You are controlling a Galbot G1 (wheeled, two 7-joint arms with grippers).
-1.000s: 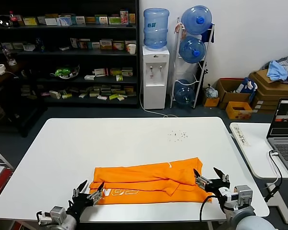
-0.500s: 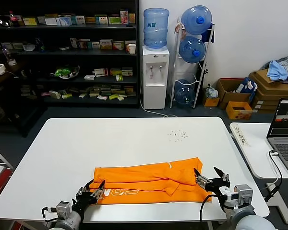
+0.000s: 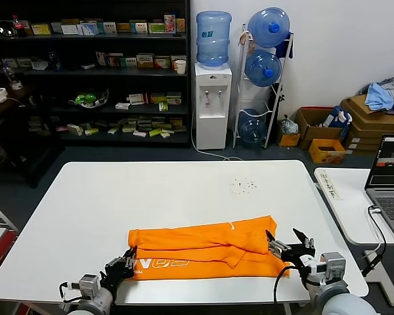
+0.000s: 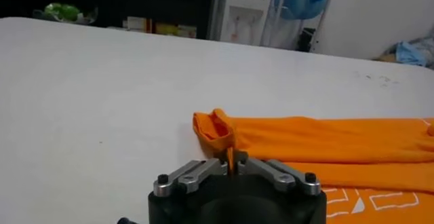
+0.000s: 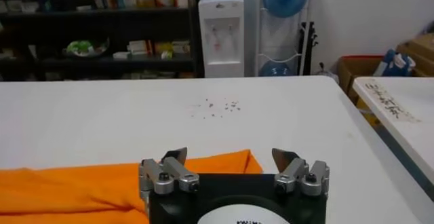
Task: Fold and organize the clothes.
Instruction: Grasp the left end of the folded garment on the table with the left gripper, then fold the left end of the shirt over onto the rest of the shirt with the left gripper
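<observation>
The orange T-shirt (image 3: 203,246) lies folded into a long band near the table's front edge, white lettering (image 3: 161,264) showing on its lower layer. My left gripper (image 3: 128,261) is at the band's left end, shut on a thin fold of the orange cloth (image 4: 230,159); the shirt (image 4: 325,144) stretches away from it. My right gripper (image 3: 287,243) is open at the band's right end, its fingers spread on either side of the shirt's corner (image 5: 224,163) without gripping it.
The white table (image 3: 184,190) has small dark specks (image 3: 243,185) toward the back. A second table with a laptop (image 3: 387,187) stands to the right. Shelves, a water dispenser (image 3: 213,98) and cardboard boxes with a blue-grey cloth heap (image 3: 384,95) are behind.
My left gripper has moved forward to the shirt's left end and shut on the cloth. My right gripper has stayed open in place.
</observation>
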